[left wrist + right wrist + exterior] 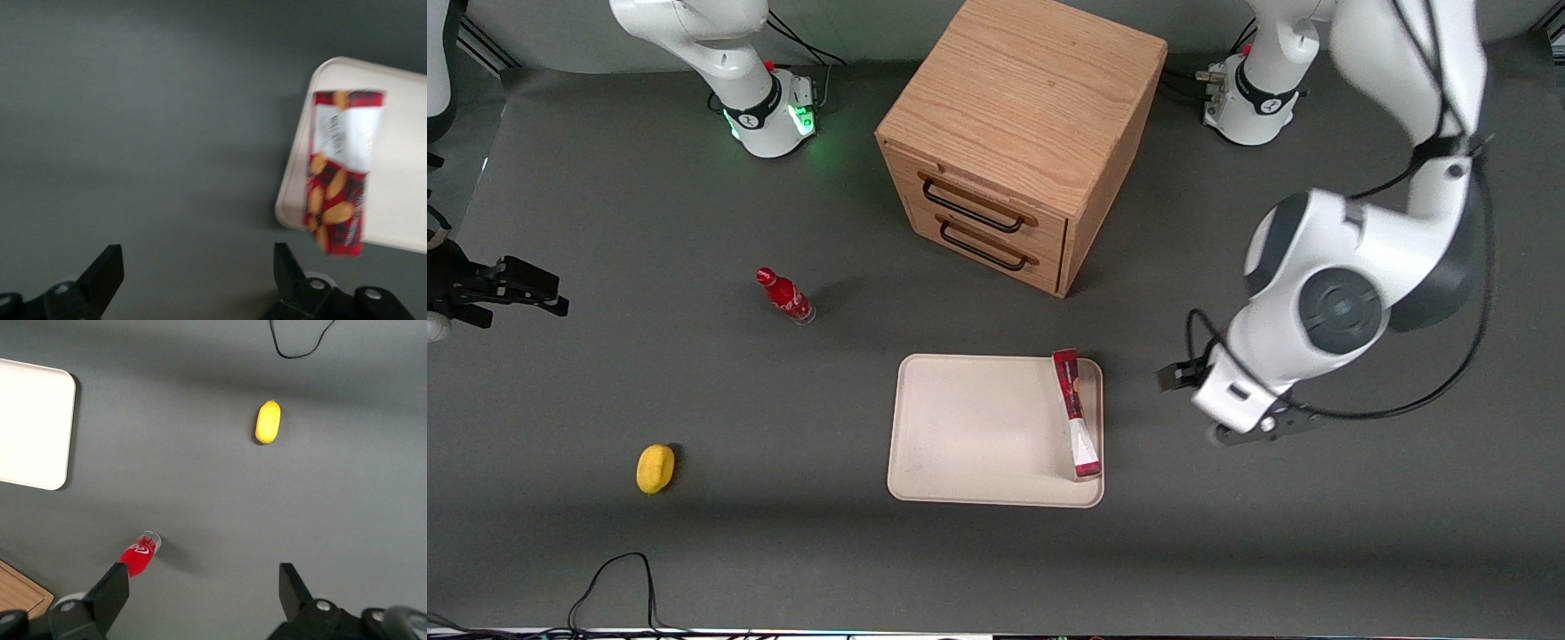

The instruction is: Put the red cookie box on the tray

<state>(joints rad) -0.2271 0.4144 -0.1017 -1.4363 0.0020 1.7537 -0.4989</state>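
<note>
Front view: one tray (978, 427), one red cookie box (1076, 413) on tray along edge toward working arm's end, one drawer cabinet (1018, 142), one red bottle (784, 296), one yellow fruit (655, 468). End effector (1227, 418) just beside tray, clear of box.
Left wrist view: end effector (200, 280) released, empty, fingers (103, 273) spread over bare surface (147, 133); box (341, 170) on tray (400, 200) rim, apart from fingers.

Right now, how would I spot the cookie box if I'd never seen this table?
Find the wooden drawer cabinet, then the big cream tray nearer the front camera. The red cookie box stands on edge along the tray's rim at the working arm's end; the open gripper is beside it, empty. It is thin and flat, unlike the small red bottle.
</note>
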